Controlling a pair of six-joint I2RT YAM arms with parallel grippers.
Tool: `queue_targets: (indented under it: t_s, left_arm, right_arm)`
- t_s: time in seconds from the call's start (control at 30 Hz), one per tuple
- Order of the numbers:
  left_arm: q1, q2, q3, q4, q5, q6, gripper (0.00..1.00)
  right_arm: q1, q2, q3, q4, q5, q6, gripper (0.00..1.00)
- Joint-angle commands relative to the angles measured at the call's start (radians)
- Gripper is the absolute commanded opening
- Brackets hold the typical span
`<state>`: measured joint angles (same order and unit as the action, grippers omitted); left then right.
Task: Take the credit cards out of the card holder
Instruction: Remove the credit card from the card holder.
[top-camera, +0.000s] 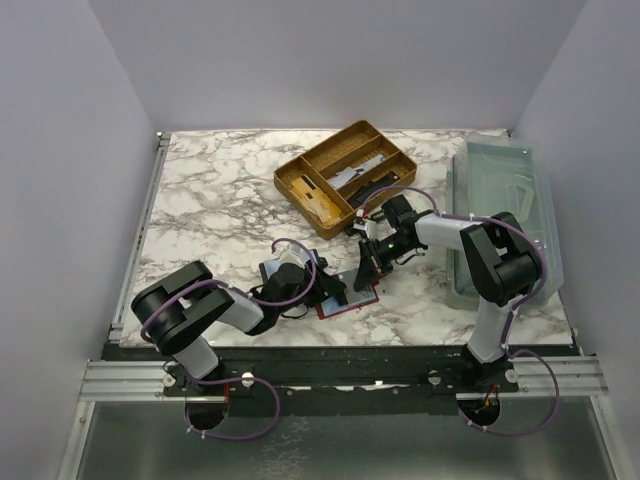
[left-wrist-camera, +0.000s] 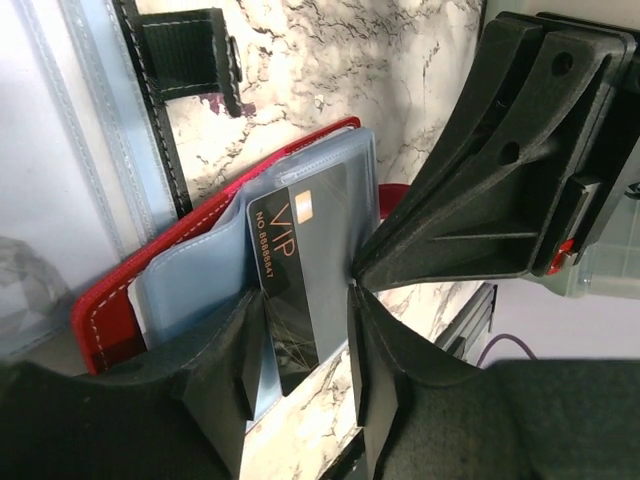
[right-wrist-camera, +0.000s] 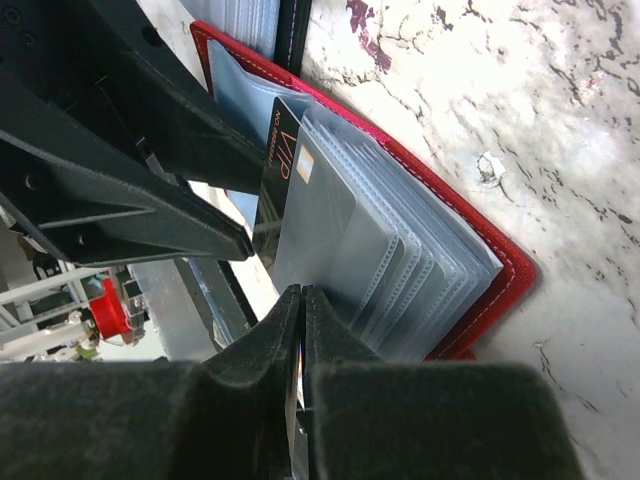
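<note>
Closest to me, the left gripper (left-wrist-camera: 301, 297) is released. Its fingers (left-wrist-camera: 372, 372) are spread to either side of the lower end of a black credit card (left-wrist-camera: 293, 262) lettered VIP. The card stands partly out of a clear sleeve (right-wrist-camera: 330, 240) in the open red card holder (right-wrist-camera: 505, 268), which lies on the marble table (top-camera: 220, 200) between the arms. Just past it, the right gripper (right-wrist-camera: 301, 293) is clenched at the sleeve's edge, though I cannot tell if it pinches anything. Farther back sit a wooden tray (top-camera: 300, 186) and, to the right, a clear bin (top-camera: 510, 175).
</note>
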<state>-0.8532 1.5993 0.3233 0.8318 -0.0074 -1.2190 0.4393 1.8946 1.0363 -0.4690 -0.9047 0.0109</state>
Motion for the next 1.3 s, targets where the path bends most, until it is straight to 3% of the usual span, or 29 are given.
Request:
queue_targets:
  t_s: [0.0,0.17,0.23,0.43,0.8,0.93,1.27]
  left_arm:
    - [-0.004,0.041,-0.003,-0.009,-0.05,-0.013,0.41]
    - [-0.004,0.059,-0.005,0.006,-0.045,-0.013,0.19]
    - [-0.003,0.062,-0.012,0.015,-0.043,-0.013,0.01]
    - [-0.003,0.02,-0.067,0.046,-0.045,-0.011,0.0]
    - [-0.001,-0.177,-0.191,0.014,-0.064,-0.005,0.0]
    - [-0.002,-0.312,-0.198,-0.026,-0.025,0.049,0.0]
    - [0.002,-0.763,-0.153,-0.343,0.005,0.238,0.0]
  right_arm:
    - [0.01,0.064,-0.02,-0.013,0.135,-0.038,0.1]
    - [0.01,0.072,-0.016,-0.017,0.125,-0.038,0.13]
    - [0.009,0.07,-0.016,-0.019,0.13,-0.035,0.14]
    - [0.003,0.051,-0.012,-0.017,0.151,-0.032,0.22]
    - [-0.012,0.057,-0.012,-0.021,0.172,-0.034,0.23]
    - [-0.012,0.021,0.0,-0.04,0.052,-0.082,0.23]
    - [-0.014,-0.217,0.011,-0.116,-0.268,-0.313,0.31]
